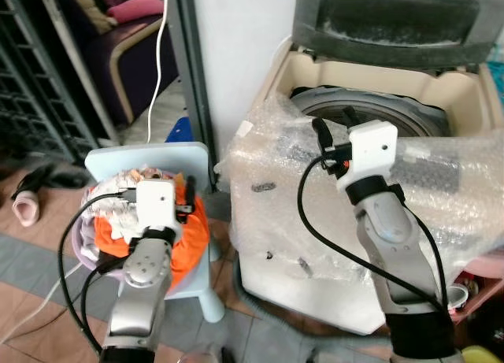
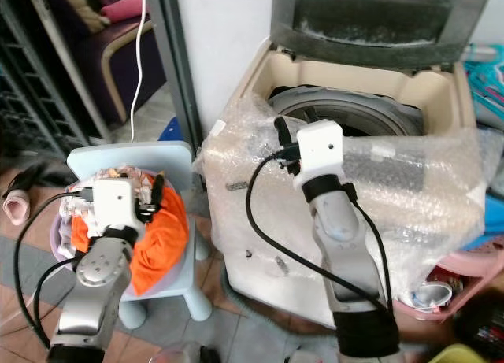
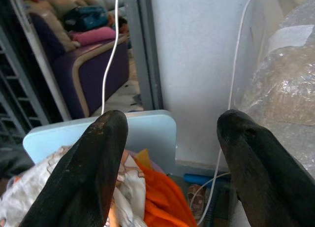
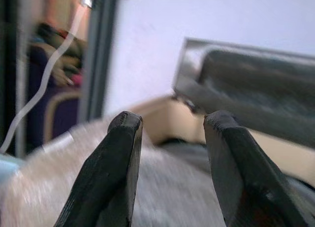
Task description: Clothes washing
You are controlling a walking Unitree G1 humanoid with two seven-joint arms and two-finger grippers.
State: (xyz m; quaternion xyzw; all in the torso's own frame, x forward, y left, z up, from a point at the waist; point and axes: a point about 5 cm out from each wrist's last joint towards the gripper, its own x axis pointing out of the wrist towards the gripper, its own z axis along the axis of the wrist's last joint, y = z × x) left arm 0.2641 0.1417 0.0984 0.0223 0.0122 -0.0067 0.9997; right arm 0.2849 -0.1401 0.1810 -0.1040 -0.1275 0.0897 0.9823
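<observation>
A cream-coloured top-loading washing machine (image 1: 315,276) stands against a white wall (image 1: 236,48), its grey lid (image 1: 386,20) raised upright at the back so that the round drum opening (image 1: 354,111) is exposed. Clear bubble wrap (image 1: 276,198) is draped over the machine's front and top edge. To the machine's left, a small pale blue plastic chair (image 1: 150,154) carries a heap of laundry: a bright orange cloth (image 1: 193,237) with white and patterned garments (image 1: 126,209) lying in a pale lilac basin (image 1: 83,241). The left end effector (image 3: 170,158) hangs just above this laundry pile, near the chair's backrest; its two black fingers (image 3: 98,168) are spread wide apart and grip nothing. The right end effector (image 4: 172,163) is raised over the bubble-wrapped front rim of the washing machine, pointing toward the drum opening and the raised lid; its fingers (image 4: 115,163) are also parted and empty. Black cables (image 1: 315,213) loop from each silver arm. A thin white cord (image 1: 161,56) hangs down beside a grey metal door frame (image 1: 193,79). Beyond that frame sits a purple sofa with a tan wooden armrest (image 1: 130,56), with a pink cushion (image 1: 134,7) on it. A pink slipper (image 1: 25,205) lies on the tiled floor (image 1: 39,300) at far left.
</observation>
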